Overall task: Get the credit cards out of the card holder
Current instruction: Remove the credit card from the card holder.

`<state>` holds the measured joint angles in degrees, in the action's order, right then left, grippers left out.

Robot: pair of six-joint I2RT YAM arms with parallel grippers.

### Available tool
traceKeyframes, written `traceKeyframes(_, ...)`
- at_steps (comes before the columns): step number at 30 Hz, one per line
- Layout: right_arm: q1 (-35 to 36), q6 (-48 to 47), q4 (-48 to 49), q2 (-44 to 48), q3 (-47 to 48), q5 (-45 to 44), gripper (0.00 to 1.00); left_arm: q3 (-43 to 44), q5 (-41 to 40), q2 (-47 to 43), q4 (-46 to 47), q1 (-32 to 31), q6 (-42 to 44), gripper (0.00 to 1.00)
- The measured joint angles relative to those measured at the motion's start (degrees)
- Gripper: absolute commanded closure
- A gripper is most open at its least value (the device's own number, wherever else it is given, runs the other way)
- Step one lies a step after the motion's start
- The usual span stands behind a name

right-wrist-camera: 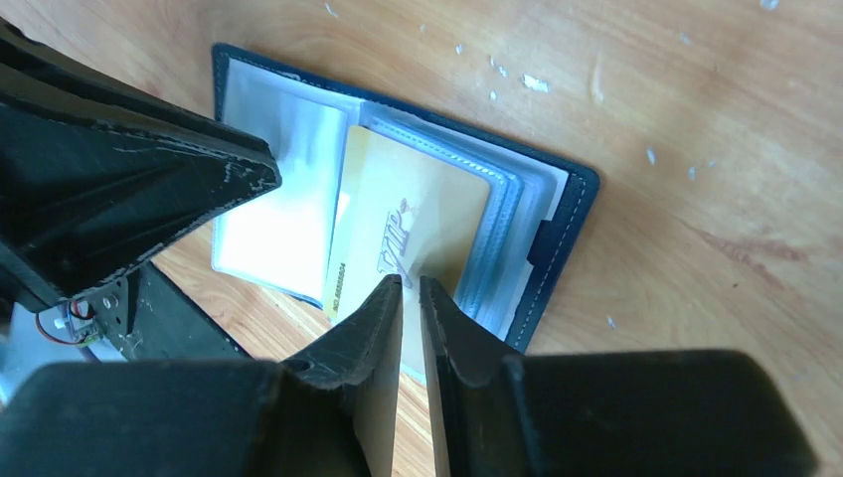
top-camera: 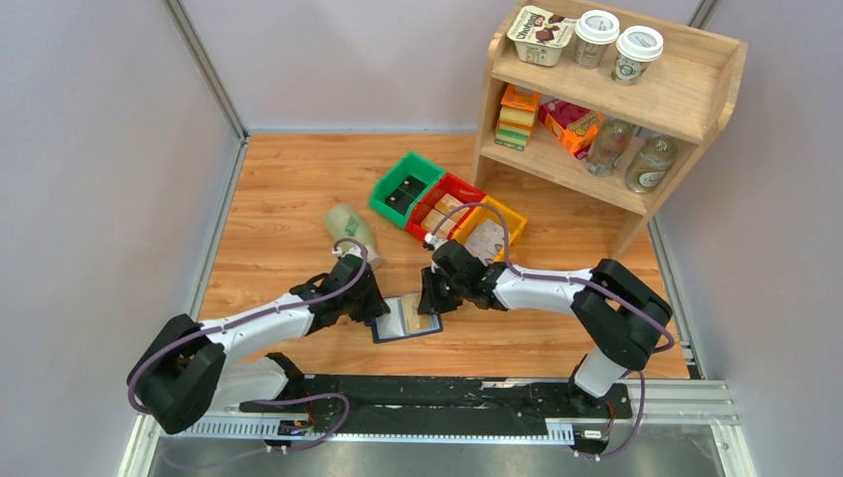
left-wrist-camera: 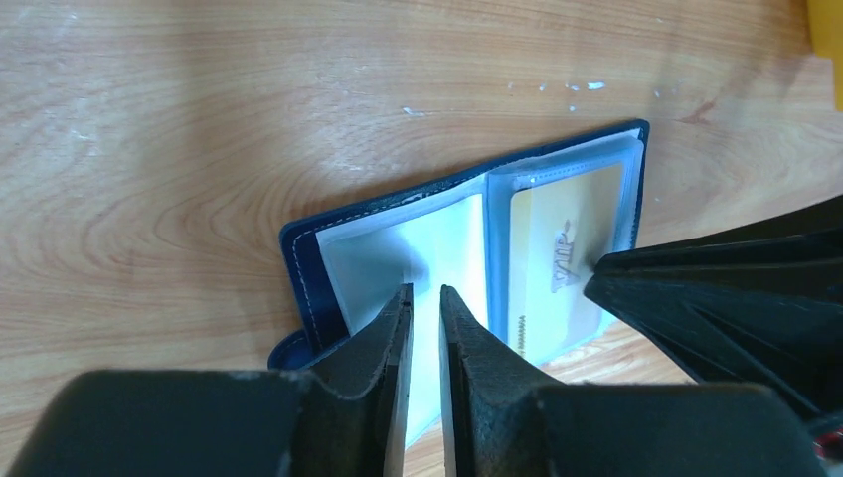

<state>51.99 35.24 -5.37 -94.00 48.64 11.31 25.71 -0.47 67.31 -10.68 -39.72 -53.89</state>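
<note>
The navy card holder (top-camera: 406, 320) lies open on the wooden table between my two grippers. Its pale clear sleeves face up (left-wrist-camera: 437, 238) (right-wrist-camera: 278, 199). A gold credit card (right-wrist-camera: 418, 209) marked VIP lies straight in the sleeve on the right half; it also shows in the left wrist view (left-wrist-camera: 557, 243). My left gripper (left-wrist-camera: 425, 290) (top-camera: 376, 310) stands tips-down on the left sleeve, jaws closed to a thin slit with nothing between them. My right gripper (right-wrist-camera: 411, 280) (top-camera: 432, 306) stands tips-down on the gold card's near edge, jaws likewise closed to a slit.
Green (top-camera: 406, 187), red (top-camera: 444, 204) and yellow (top-camera: 489, 227) bins sit in a row behind the holder. A pale green bottle (top-camera: 350, 229) lies at the left. A wooden shelf (top-camera: 616, 99) with food items stands at the back right.
</note>
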Motion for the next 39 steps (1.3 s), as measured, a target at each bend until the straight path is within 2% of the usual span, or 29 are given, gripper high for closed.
traceKeyframes(13, 0.0, 0.0, 2.3, 0.1, -2.4, -0.3, 0.80, -4.4, 4.9, -0.6, 11.5, 0.0, -2.2, 0.58)
traceKeyframes(20, 0.0, 0.0, 2.4, 0.1, -2.4, -0.2, 0.80, -4.7, 7.6, 3.9, 17.2, 0.0, -3.5, 0.57)
traceKeyframes(23, 0.0, 0.1, 2.5, 0.1, -2.5, -0.2, 0.81, -4.7, 8.9, 5.6, 19.8, 0.0, -4.0, 0.59)
traceKeyframes(28, 0.0, 0.6, 3.3, 0.1, -2.8, 0.1, 0.81, -4.8, 9.7, 6.4, 21.2, 0.1, -4.5, 0.71)
traceKeyframes(39, -0.1, 1.7, 4.9, -0.2, -3.4, 0.9, 0.81, -5.2, 10.5, 4.3, 21.5, 0.2, -6.1, 0.77)
